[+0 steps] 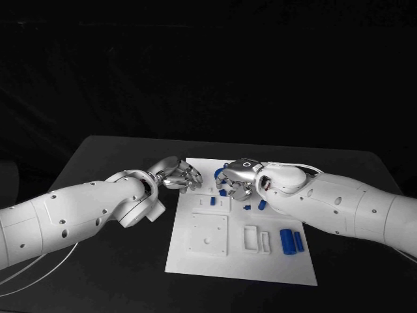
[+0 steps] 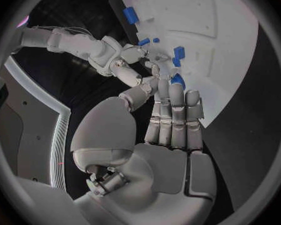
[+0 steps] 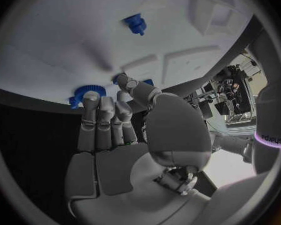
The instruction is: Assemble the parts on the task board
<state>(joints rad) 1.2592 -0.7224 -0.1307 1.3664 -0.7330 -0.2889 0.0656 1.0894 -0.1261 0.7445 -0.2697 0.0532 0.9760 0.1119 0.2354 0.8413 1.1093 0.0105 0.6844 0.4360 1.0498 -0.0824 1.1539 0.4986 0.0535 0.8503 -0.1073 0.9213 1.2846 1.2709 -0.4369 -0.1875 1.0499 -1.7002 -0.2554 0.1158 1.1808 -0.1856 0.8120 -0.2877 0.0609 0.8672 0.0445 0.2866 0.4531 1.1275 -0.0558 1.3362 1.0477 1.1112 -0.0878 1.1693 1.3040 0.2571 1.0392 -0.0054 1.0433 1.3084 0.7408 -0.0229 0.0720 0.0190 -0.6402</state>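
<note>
The white task board [image 1: 242, 261] lies in the middle of the black table. Both hands meet at its far edge. My left hand [image 1: 176, 175] has its fingers [image 2: 172, 115] bent and together, holding nothing, with their tips beside a blue part [image 2: 178, 80]. My right hand [image 1: 242, 179] also has bent fingers [image 3: 103, 120], and their tips touch a round blue part [image 3: 87, 91] at the board's edge. Its thumb [image 3: 140, 92] stands apart from that part. The same round part [image 1: 220, 173] lies between the two hands in the head view.
Several small blue parts [image 1: 262, 204] lie on the board's far half, and two blue cylinders [image 1: 291, 240] lie side by side near its right edge. Raised white blocks [image 1: 210, 235] and a slotted block [image 1: 255, 238] stand on the near half. Black table surrounds the board.
</note>
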